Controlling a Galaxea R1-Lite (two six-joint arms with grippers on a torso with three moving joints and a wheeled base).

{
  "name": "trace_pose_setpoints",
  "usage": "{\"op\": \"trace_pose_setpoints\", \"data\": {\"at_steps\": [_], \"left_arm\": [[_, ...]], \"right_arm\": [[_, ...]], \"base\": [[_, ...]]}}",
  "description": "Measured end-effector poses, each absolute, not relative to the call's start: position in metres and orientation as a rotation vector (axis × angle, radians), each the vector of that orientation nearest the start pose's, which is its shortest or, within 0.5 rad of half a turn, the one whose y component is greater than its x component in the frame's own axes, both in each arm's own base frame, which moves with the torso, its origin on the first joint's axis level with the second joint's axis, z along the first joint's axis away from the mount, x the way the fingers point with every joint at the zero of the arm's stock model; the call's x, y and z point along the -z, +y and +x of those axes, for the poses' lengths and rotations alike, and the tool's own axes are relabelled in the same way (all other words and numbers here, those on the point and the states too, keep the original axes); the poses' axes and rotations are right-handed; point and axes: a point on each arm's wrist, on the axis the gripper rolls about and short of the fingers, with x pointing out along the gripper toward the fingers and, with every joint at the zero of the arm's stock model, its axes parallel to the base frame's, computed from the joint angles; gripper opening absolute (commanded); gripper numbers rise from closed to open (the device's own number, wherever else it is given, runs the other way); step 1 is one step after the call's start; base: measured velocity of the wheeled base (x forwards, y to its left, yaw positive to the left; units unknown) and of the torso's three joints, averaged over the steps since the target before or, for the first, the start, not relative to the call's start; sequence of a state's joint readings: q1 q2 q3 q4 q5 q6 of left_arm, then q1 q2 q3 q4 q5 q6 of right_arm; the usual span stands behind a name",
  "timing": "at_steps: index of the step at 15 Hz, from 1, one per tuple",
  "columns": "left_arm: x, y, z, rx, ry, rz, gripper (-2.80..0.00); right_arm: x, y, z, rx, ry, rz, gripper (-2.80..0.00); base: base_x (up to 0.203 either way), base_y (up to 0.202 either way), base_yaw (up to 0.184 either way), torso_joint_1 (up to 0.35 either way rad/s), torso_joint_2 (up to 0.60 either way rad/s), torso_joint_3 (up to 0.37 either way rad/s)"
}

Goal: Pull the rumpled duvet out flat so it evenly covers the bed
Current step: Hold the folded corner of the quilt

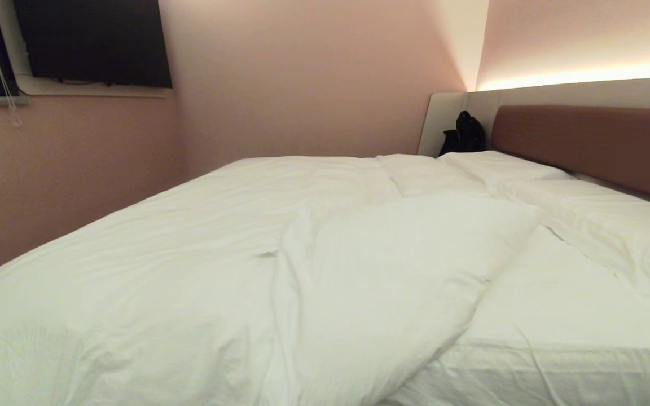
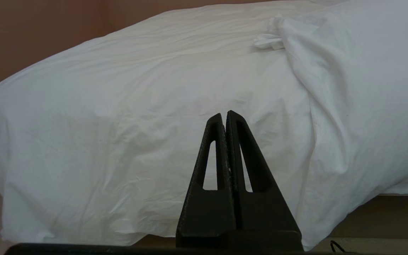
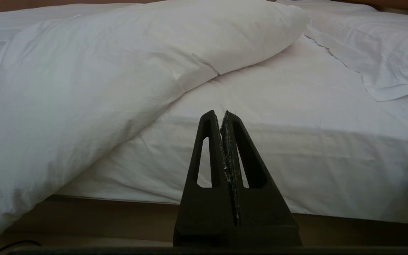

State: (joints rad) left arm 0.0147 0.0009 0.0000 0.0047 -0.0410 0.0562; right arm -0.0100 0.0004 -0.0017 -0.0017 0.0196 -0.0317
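Left wrist view: the left hand [image 2: 225,115] is pinched closed on nothing, short of the duvet [image 2: 136,106] draping the bed's near edge. The right hand [image 3: 223,114], closed and empty too, faces the bed [image 3: 296,148] where its sheet lies bare beside the duvet's folded-back corner. The duvet looks soft, puffy, light but bulky; that plump corner seems the best place to grip.
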Motion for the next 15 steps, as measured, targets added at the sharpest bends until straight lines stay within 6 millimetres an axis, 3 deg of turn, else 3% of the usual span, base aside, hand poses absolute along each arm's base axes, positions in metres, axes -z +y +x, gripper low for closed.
{"op": "trace_pose_setpoints", "data": {"at_steps": [15], "left_arm": [[-0.0750,-0.0012,-0.0227,0.028,0.005,0.056,-2.80]], "right_arm": [[-0.0761,0.0006,-0.0229,-0.007,-0.003,-0.030,-2.80]], "base": [[0.000,0.000,0.000,0.000,0.00,0.000]]}}
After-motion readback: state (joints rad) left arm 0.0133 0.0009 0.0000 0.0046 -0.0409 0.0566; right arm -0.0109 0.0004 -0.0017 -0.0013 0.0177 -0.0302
